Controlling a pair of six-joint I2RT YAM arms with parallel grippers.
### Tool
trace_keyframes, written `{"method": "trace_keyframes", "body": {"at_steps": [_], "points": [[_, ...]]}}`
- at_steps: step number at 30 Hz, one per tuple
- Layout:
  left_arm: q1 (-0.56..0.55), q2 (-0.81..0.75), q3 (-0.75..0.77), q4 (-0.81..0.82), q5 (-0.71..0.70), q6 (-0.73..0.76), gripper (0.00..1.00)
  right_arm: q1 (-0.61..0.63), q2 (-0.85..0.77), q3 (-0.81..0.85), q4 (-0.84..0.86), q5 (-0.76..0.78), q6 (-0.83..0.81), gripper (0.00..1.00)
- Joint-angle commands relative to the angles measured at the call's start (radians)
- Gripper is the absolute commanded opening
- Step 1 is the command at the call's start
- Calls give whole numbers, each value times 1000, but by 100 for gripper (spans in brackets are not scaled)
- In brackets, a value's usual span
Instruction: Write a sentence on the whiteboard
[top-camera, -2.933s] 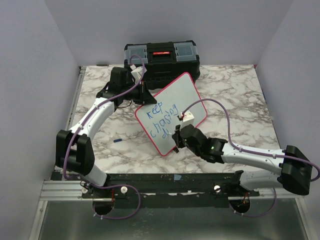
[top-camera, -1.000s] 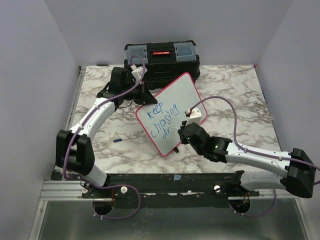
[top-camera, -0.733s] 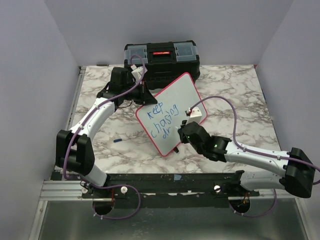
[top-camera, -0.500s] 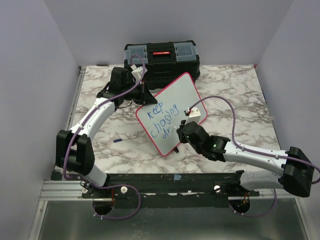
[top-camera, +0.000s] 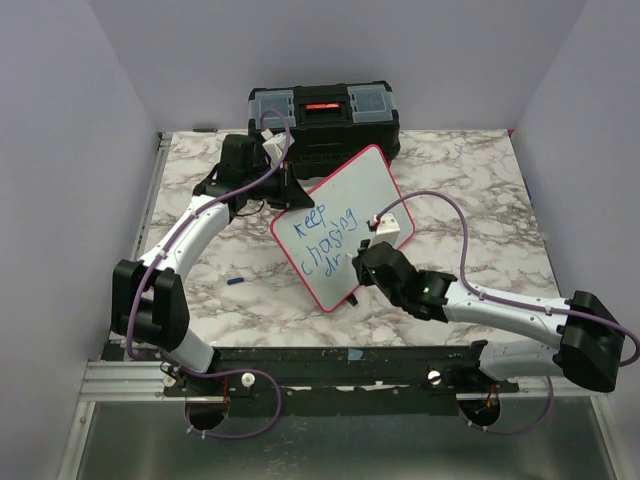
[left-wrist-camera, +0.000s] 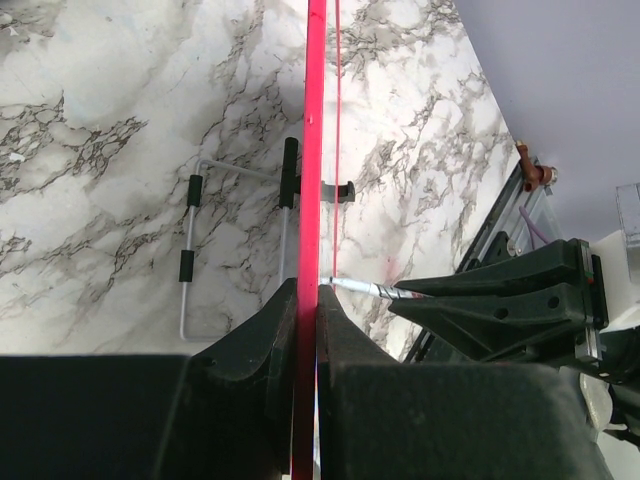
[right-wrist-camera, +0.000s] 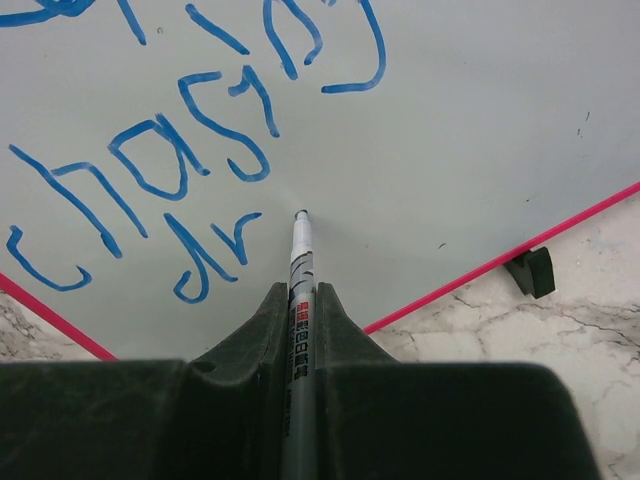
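Observation:
The whiteboard (top-camera: 355, 205), white with a thin red rim, stands tilted on the marble table. My left gripper (top-camera: 288, 190) is shut on its upper left edge; the left wrist view shows the red rim (left-wrist-camera: 313, 150) pinched between the jaws. Blue writing (top-camera: 320, 240) reads "keep chasing dr" in three slanted lines, also seen in the right wrist view (right-wrist-camera: 190, 160). My right gripper (top-camera: 362, 262) is shut on a grey marker (right-wrist-camera: 299, 290). The marker's tip (right-wrist-camera: 301, 214) is at the board just right of the "dr".
A black toolbox (top-camera: 323, 115) with clear lid compartments stands behind the board. A blue marker cap (top-camera: 235, 282) lies on the table at the left. The board's wire stand (left-wrist-camera: 190, 250) shows behind it in the left wrist view.
The third line grew from "d" to "dr". My right gripper moved a little right along that line with the marker. The left arm and board have not moved.

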Motion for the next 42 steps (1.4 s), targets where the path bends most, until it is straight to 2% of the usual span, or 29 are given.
{"method": "trace_keyframes", "body": {"at_steps": [1,9,30,42], "points": [[-7,-14,12,43,41,3,0,-15,11,18,-4,38,11,1],[-9,-14,14,43,41,3,0,-25,25,55,-16,44,4,1],[-11,-7,16,42,38,6,0,-25,24,8,36,-164,-21,1],[-11,-5,17,42,38,6,0,-26,3,-51,-13,-106,37,1]]}}
